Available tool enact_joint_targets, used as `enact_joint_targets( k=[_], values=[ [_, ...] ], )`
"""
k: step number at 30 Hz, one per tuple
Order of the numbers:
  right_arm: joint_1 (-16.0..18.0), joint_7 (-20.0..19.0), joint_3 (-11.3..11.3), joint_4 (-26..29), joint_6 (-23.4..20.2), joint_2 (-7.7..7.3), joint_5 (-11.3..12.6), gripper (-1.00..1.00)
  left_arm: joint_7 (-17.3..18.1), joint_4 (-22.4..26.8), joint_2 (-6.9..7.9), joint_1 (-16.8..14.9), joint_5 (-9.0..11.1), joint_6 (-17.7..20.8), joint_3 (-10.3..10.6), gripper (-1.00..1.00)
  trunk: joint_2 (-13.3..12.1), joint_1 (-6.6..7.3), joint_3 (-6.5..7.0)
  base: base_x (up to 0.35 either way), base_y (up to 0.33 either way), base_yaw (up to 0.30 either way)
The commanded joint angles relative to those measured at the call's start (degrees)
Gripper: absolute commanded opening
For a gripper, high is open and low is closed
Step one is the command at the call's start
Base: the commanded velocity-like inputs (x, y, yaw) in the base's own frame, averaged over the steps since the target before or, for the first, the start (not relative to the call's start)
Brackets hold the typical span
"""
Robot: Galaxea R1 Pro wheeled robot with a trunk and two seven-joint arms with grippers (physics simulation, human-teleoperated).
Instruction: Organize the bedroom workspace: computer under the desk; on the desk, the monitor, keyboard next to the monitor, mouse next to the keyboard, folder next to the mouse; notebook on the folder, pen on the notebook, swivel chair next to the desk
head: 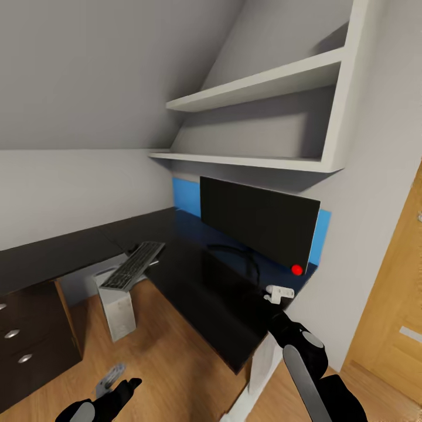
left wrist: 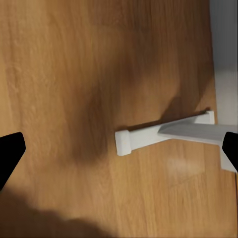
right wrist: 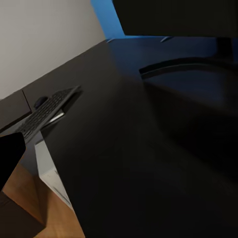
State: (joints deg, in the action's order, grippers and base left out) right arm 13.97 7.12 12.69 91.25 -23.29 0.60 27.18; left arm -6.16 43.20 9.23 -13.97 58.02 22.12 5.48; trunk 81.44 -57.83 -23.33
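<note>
Nearest the head camera, the robot's two black arms frame the lower edge: the left pincer (head: 111, 384) hangs low over the wood-plank floor (head: 176, 357), and the right pincer (head: 279, 293) is raised at the near corner of the glossy black corner worktop (head: 193, 281). The left wrist view shows two dark fingertips well apart at the picture's sides, so that pincer stands open and empty. Whether the right pincer is open cannot be told; nothing is seen in it.

On the worktop the large thin black monitor (head: 258, 223) with a red dot at its lower corner stands before the blue back panel (head: 186, 196), so that requirement looks met. The slim dark grey keyboard (head: 133, 265) is on the worktop: it juts out over the edge above the boxy pale grey-white computer tower (head: 117, 308), which stands on the floor in the worktop's inner corner. A small dark object near the keyboard in the right wrist view may be the mouse, but this is unclear.

The step in hand appears to be the keyboard. The next move probably calls for reaching to it, lifting it level, and setting it beside the monitor.
</note>
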Motion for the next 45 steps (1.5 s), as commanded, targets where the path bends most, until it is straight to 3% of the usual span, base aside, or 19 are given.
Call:
enact_joint_targets(
  k=[1,14,37,45],
  values=[
    [0.0,0.5,0.1,0.1,-0.2,0.01,0.6,1.0,-0.5,0.1,0.08,0.0,0.6,0.0,0.3,1.0,0.0,-0.02,-0.04,0.18,0.293,-0.275],
    [-0.2,0.5,0.3,0.2,-0.1,0.01,0.6,1.0,-0.5,0.1,0.08,0.0,0.7,0.0,0.2,1.0,0.0,-0.02,0.22,0.156,0.3,-0.215],
    [-0.3,0.5,0.2,1.0,-0.1,0.0,0.6,1.0,-0.6,-0.1,0.11,0.0,0.7,0.1,0.2,1.0,0.0,-0.02,0.23,0.024,0.315,-0.018],
    [-0.3,0.6,-0.2,1.1,-0.5,0.09,0.6,1.0,-0.6,-0.1,0.13,0.0,0.8,0.1,0.1,1.0,0.0,-0.02,0.23,0.0,0.318,-0.185]
  ],
)
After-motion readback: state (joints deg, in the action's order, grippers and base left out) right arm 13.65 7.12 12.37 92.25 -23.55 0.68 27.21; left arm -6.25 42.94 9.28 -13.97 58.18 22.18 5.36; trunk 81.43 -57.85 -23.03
